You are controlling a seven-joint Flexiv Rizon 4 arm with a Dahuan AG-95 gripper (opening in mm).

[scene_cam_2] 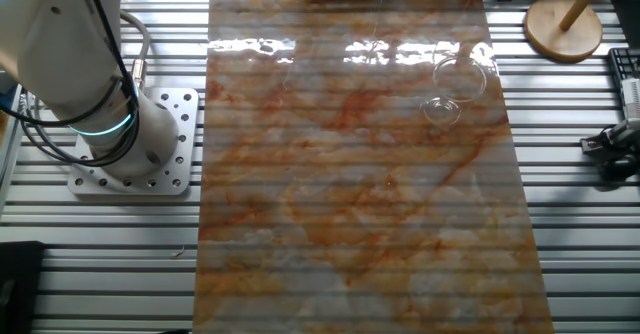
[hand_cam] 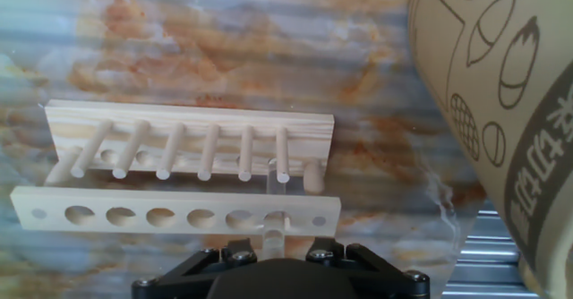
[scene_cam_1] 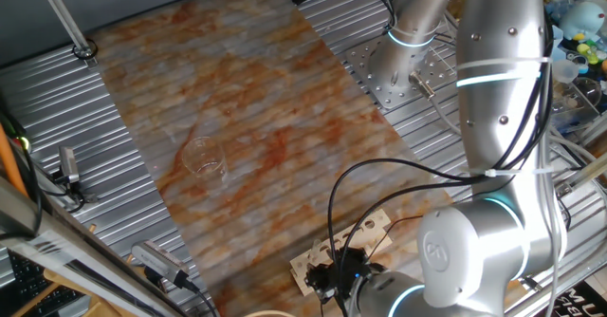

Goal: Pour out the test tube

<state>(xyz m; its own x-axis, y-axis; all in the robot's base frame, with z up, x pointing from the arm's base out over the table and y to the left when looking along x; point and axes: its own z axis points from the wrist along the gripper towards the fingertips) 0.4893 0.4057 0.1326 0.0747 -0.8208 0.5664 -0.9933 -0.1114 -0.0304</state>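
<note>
Rack: your landmark, a pale wooden rack [hand_cam: 179, 178] with a row of holes and pegs, lies near one end edge of the table [scene_cam_2: 350, 224].
Test tube: the test tube [hand_cam: 273, 218] stands upright in a hole near the right end of the rack's row in the hand view, just ahead of the tool.
Tool: your tool [hand_cam: 273, 254] sits right above the rack; its fingertips are out of sight, so you cannot tell how open it is or whether it holds the tube.
Beaker: the clear beaker [scene_cam_2: 455, 89] stands well apart from the rack, close to a long side edge.
Open room: bare marbled surface spreads between the rack and beaker.
Obstacle: a printed cylinder [hand_cam: 501, 111] rises just beside the rack.
</note>
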